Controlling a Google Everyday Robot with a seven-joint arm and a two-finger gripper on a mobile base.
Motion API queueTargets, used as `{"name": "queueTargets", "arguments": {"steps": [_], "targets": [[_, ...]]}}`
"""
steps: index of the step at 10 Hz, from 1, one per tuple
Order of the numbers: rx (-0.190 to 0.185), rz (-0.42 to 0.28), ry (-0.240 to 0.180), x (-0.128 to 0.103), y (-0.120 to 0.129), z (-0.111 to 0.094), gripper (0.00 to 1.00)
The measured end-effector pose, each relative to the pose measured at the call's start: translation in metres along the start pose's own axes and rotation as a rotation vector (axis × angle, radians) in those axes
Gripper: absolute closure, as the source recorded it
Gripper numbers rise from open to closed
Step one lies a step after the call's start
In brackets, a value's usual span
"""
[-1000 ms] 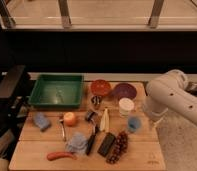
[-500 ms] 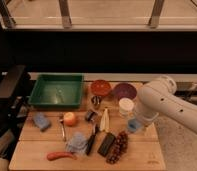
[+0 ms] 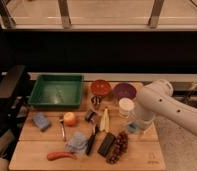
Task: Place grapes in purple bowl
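Note:
The grapes [image 3: 119, 146], a dark reddish-brown bunch, lie near the front edge of the wooden table, just right of the black block [image 3: 106, 144]. The purple bowl [image 3: 125, 91] stands at the back of the table, right of the orange-red bowl [image 3: 100, 88]. My white arm [image 3: 167, 107] reaches in from the right. Its gripper [image 3: 134, 125] hangs low at the right side of the table, just above and right of the grapes, beside the white cup [image 3: 125, 106].
A green tray [image 3: 57, 91] stands at the back left. An orange [image 3: 69, 118], a blue sponge [image 3: 41, 121], a blue cloth [image 3: 78, 142], an orange-red sausage-shaped item [image 3: 61, 155] and a pale yellow item [image 3: 105, 120] lie on the table. A small blue object [image 3: 131, 129] sits under the gripper.
My arm has swung left from the table's right edge, over the right part of the table, and lowered toward the spot beside the white cup.

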Motion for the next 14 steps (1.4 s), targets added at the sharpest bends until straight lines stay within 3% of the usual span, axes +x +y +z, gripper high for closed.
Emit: {"name": "queueTargets", "arguments": {"steps": [2,5,7,10,11,14], "targets": [[-0.032,-0.060,-0.052,-0.017,0.000,0.036,0.35],[-0.040,-0.103,-0.080,-0.029,0.001,0.065,0.35],[-0.030,-0.122,-0.077,-0.035,0.001,0.089,0.35],[0.007,-0.097,-0.106,-0.033,0.004,0.119,0.36],[0.012,-0.086,-0.110,-0.032,0.004,0.127,0.40],[0.042,-0.062,-0.100,-0.028,0.002,0.127,0.69]]}}
